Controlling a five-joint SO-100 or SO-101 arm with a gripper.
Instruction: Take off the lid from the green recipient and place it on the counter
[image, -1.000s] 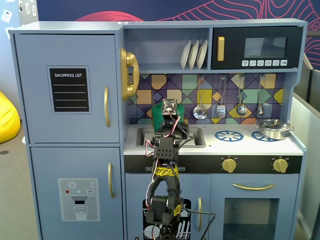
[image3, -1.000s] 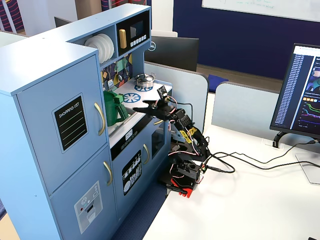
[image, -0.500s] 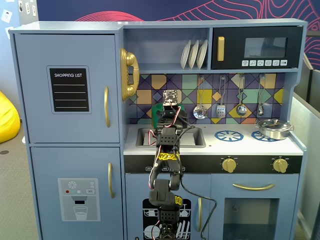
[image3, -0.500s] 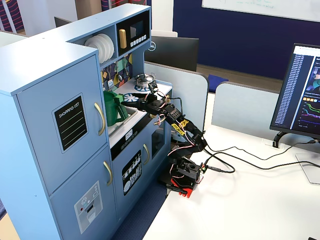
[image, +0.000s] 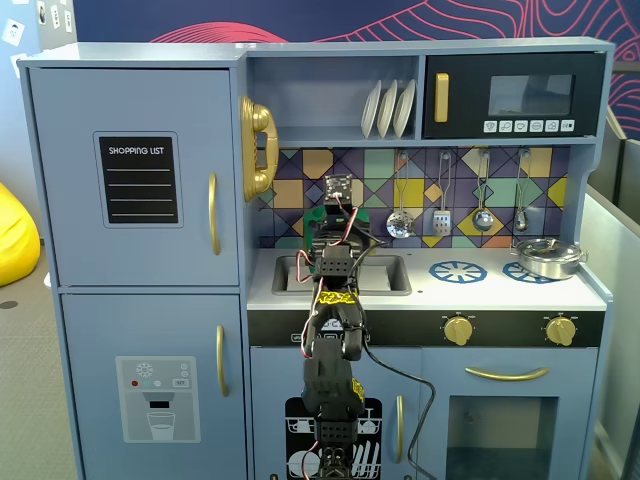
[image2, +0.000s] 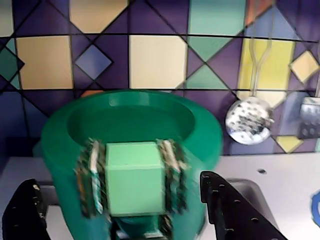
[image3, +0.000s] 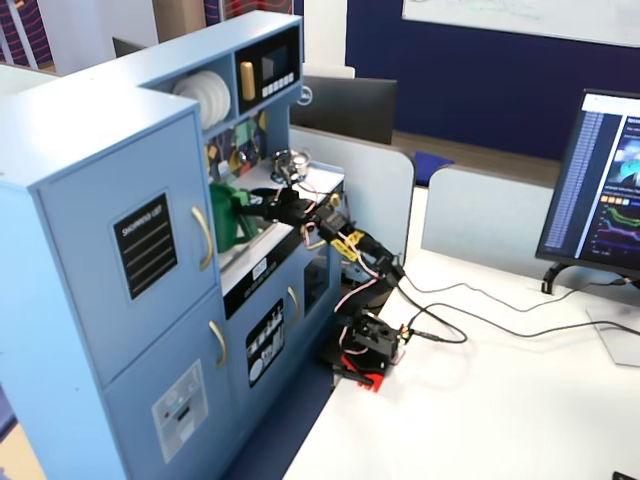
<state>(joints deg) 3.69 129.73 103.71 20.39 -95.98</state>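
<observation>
Wrist view alone shows green recipient (image2: 131, 150) with its lid on between gripper (image2: 120, 210) fingers.

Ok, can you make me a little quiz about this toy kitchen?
1. True or false: the silver pot sits in the sink.
2. What colour is the tall pot in front of the tool in the wrist view? A red, B green, C yellow.
3. Fill in: the tool is ___ (open or shut).
Key: 1 false, it is not in the sink but on the counter; 2 B; 3 open.
</observation>
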